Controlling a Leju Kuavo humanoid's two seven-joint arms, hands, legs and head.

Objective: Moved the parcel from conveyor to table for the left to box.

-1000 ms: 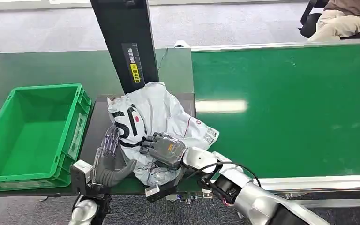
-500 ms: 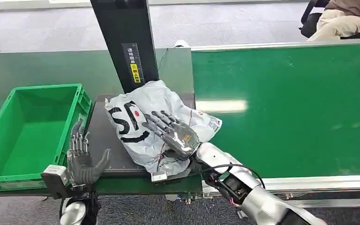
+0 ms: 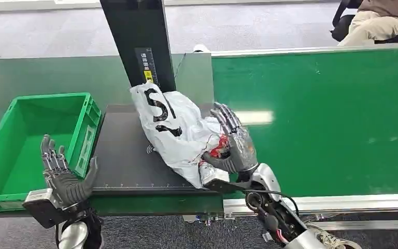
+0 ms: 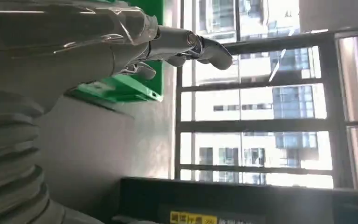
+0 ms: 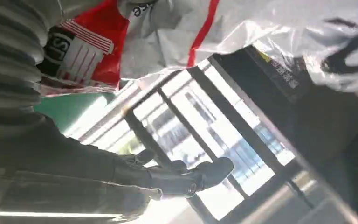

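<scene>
Parcel [image 3: 179, 132] lies on the black pad [image 3: 129, 166], near its right edge. Right hand [image 3: 233, 145] rests against its side, fingers apart, gripping nothing. Left hand [image 3: 62, 174] open near the bin [image 3: 10, 155]. Soft, slick poly bag, prob. light; I'd grab a bunched fold mid-bag.

The left hand [image 4: 121, 35] reaches out with fingers [image 4: 205, 46] extended, holding nothing. Beyond it lie a green crate [image 4: 126, 86] and tall windows [image 4: 261, 112] facing buildings.
</scene>
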